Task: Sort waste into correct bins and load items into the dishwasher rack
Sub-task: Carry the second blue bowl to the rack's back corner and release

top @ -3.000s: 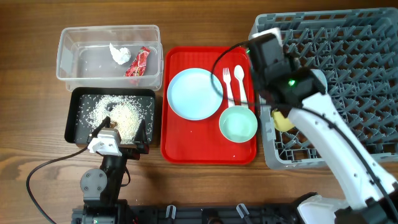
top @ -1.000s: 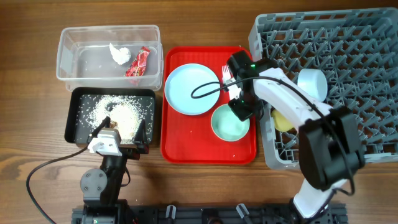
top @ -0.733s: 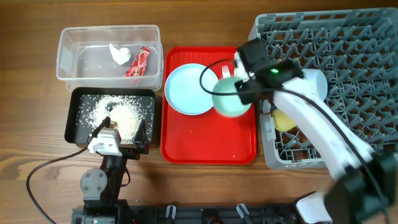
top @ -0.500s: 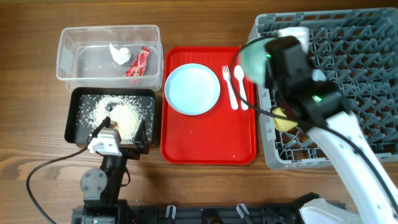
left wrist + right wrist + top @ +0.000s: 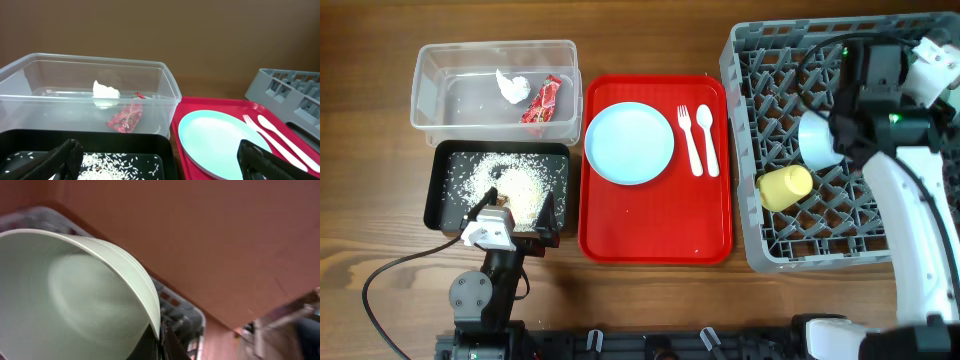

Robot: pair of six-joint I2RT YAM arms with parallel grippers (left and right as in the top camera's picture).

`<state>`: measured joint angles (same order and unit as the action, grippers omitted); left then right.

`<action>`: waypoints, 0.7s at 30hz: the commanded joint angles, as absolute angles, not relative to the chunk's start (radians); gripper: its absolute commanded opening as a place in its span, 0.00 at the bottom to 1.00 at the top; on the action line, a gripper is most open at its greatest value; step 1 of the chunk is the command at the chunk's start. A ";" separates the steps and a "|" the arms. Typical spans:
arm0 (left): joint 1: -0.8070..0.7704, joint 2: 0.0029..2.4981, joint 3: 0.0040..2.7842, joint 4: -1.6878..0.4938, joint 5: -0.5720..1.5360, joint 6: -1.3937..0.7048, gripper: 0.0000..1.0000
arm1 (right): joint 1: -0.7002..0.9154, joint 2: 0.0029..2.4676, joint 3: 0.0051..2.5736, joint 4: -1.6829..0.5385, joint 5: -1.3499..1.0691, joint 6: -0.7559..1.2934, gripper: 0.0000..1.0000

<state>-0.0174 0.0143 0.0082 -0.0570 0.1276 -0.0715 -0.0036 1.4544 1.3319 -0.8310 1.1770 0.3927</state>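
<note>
My right gripper (image 5: 873, 66) is over the grey dishwasher rack (image 5: 760, 250), shut on the rim of the mint-green bowl (image 5: 75, 295), which is tilted. In the rack lie the yellow cup (image 5: 785, 187) and the small light blue bowl (image 5: 817, 138). The light blue plate (image 5: 631, 146), white fork (image 5: 688, 135) and spoon (image 5: 708, 135) lie on the red serving tray (image 5: 655, 235). My left gripper (image 5: 515, 215) is open and empty at the near edge of the black tray (image 5: 438, 200), which holds the rice scraps (image 5: 515, 182).
The clear tub (image 5: 430, 95) at the back left holds the white tissue (image 5: 512, 86) and the red wrapper (image 5: 542, 100). In the left wrist view the tub (image 5: 165, 85) stands behind the black tray (image 5: 150, 142), with the plate (image 5: 220, 142) to the right.
My right gripper took the mint-green bowl off the red tray, lifted it and carried it right over the rack. The left arm has not moved.
</note>
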 commanded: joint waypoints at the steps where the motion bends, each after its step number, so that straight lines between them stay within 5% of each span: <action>1: -0.009 0.007 0.006 -0.065 0.121 -0.060 1.00 | -0.065 1.553 1.333 -0.812 1.234 0.399 0.04; 21: -0.009 0.007 0.006 -0.065 0.121 -0.060 1.00 | -0.165 1.886 1.333 -0.699 1.234 0.255 0.04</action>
<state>-0.0174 0.0143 0.0086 -0.0570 0.1276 -0.0715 -0.1753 1.8458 1.3319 -0.7086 1.2167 0.3096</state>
